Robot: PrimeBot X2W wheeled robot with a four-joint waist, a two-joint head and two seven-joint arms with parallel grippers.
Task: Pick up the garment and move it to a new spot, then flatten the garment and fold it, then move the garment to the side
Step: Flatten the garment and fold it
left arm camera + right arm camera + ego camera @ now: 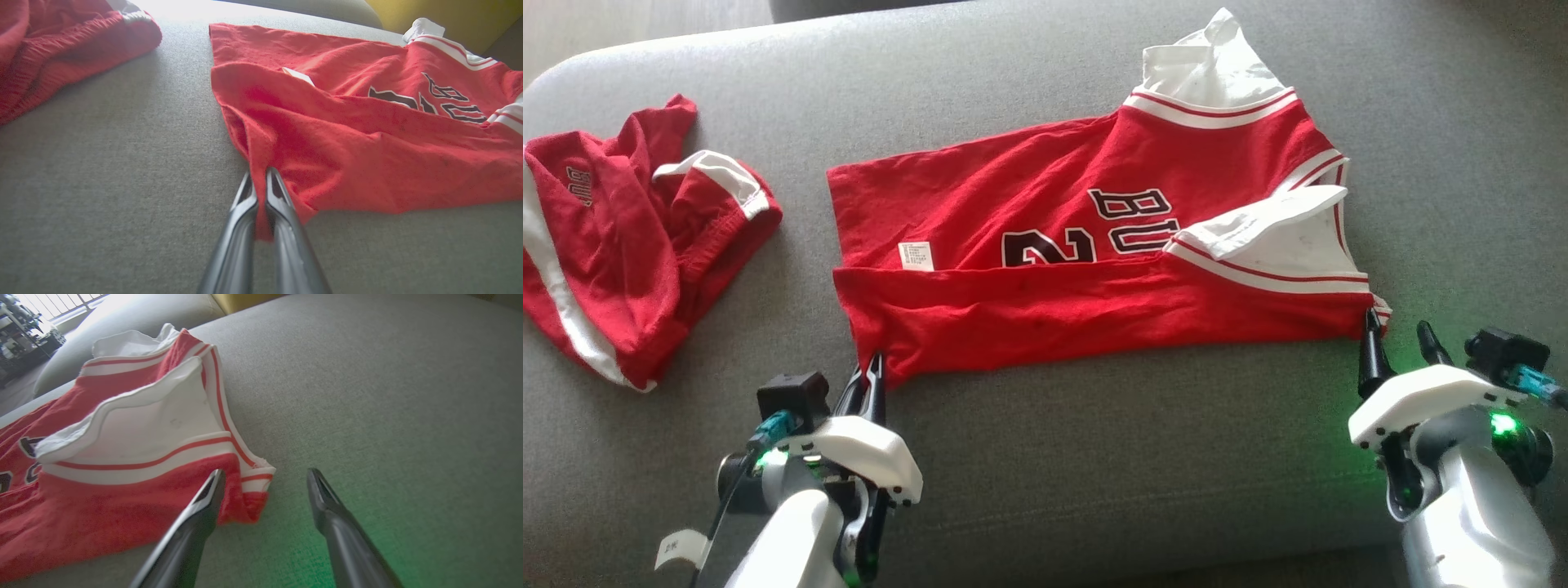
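Red jersey (1054, 204) half-folded on grey cushion (1094, 465). Left gripper (874, 367) jaws pinching its near left corner. Right gripper (1398, 331) jaws spread at near right corner. Second red garment (629, 245) crumpled at left.

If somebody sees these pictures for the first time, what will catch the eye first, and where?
First the red jersey with white trim and black lettering, spread across the middle of the grey cushion, its near edge folded over. Then the left gripper, jaws shut on the jersey's near left corner, and the right gripper, jaws open at the near right corner. A second red garment lies crumpled at the far left.
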